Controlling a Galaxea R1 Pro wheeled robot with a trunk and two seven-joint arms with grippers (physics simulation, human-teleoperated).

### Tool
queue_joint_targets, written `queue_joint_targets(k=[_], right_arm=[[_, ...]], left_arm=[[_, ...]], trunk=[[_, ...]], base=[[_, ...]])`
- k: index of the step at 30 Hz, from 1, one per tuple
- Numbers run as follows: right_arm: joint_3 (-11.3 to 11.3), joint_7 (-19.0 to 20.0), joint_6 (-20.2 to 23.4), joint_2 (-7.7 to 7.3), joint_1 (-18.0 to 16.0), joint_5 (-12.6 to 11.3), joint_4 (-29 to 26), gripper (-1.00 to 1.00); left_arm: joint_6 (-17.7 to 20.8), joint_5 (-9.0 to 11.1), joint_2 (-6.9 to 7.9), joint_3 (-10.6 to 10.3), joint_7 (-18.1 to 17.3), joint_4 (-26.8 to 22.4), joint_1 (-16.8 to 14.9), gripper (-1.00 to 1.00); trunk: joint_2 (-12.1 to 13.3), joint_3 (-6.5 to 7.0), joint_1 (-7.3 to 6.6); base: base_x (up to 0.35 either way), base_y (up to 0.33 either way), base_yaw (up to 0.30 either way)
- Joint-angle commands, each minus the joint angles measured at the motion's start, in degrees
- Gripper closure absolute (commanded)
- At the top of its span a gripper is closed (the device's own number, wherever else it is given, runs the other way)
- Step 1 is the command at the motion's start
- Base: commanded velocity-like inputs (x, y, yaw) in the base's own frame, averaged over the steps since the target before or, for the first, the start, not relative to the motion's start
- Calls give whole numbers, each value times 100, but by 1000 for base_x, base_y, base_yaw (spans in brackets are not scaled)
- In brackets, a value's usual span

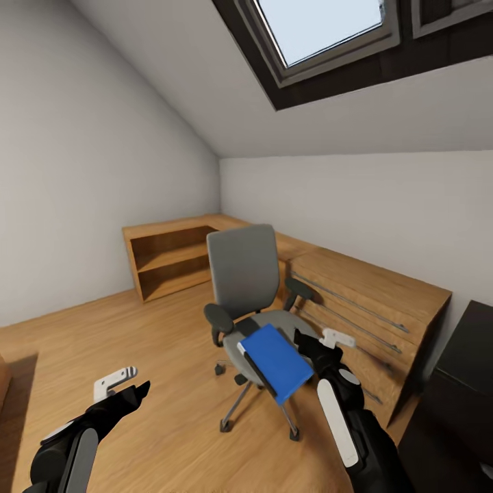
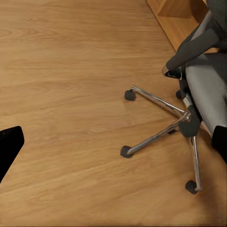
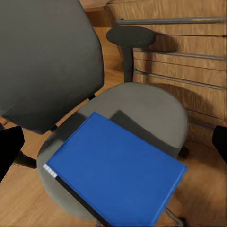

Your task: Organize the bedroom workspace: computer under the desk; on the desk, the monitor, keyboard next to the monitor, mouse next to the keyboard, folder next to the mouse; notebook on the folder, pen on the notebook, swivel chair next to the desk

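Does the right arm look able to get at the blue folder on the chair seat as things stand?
Probably yes. The right gripper hovers just beside the folder, which lies on the swivel chair seat with its top face uncovered. Nothing stands between them; the armrest sits farther back.

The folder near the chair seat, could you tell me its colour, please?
Bright blue; the folder shows best in the right wrist view.

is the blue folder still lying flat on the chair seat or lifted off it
Still lying on it: the thin bright-blue folder rests on the grey swivel chair seat, casting a shadow; the right gripper is still short of its edge.
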Motion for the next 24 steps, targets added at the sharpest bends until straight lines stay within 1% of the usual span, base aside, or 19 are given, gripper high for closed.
queue_joint_targets(k=[1, 5, 11, 12, 16, 24], right_arm=[[9, -52, 12, 0, -6, -89, -5, -100], [1, -57, 8, -1, -6, -137, 1, -100], [7, -53, 1, -1, -6, -158, 2, -100], [10, -48, 0, -4, -6, -160, 2, -100], [14, -40, -2, -7, -6, -162, 2, -100], [9, -38, -2, -10, -6, -163, 1, -100]], left_arm=[[34, 60, 1, 8, 35, -7, -3, -100], [50, 64, 5, 14, 35, -12, -3, -100], [70, 67, -14, 13, 39, -22, -3, -100], [65, 67, -16, 11, 44, -23, -3, -100], [53, 68, -17, 9, 50, -24, -3, -100], [45, 68, -14, 8, 52, -24, -3, -100]], trunk=[[-4, -6, -3], [-4, -6, -3], [-4, -6, -3], [-4, -6, -3], [-164, -78, 85], [-485, -222, 261]], base=[[-217, 248, -300], [-169, 160, -300], [-35, 30, -274], [-11, 10, -133], [-6, 5, -68], [-1, 1, -13]])
